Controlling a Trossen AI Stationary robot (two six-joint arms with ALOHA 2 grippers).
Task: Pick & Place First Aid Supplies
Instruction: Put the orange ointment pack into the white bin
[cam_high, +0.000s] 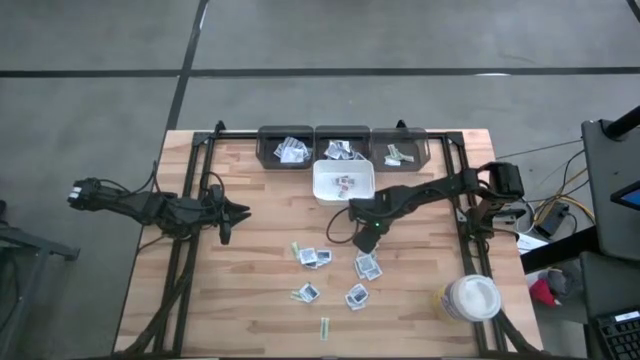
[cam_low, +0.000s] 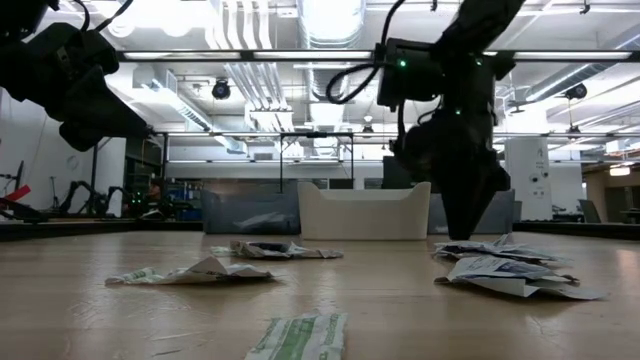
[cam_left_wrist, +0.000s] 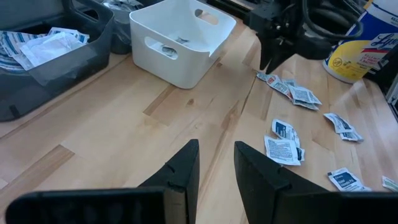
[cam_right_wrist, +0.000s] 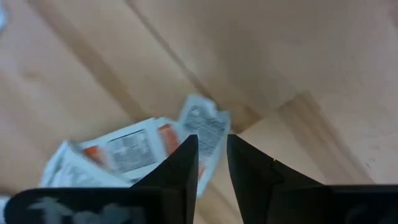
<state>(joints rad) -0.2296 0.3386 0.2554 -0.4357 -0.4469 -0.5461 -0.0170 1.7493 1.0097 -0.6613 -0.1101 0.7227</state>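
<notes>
Crinkled flat paper packets (cam_high: 340, 275) lie scattered mid-table on pale wood planks, the right gripper (cam_right_wrist: 211, 163) hanging over a red-printed pair with its dark fingers narrowly apart and empty, the square white plastic tray (cam_high: 343, 181) just behind, bare wood around the left gripper (cam_left_wrist: 216, 165), likewise slightly parted.

- Wooden table (cam_high: 240, 290), light planks.
- White tray (cam_high: 343, 182) near the far edge, three dark bins (cam_high: 343, 147) in a row just behind it.
- Packets (cam_high: 365, 266) scattered over the middle and near side; one pale strip (cam_high: 325, 327) nearest the front edge.
- White-lidded jar (cam_high: 471, 298) at the near right corner.
</notes>
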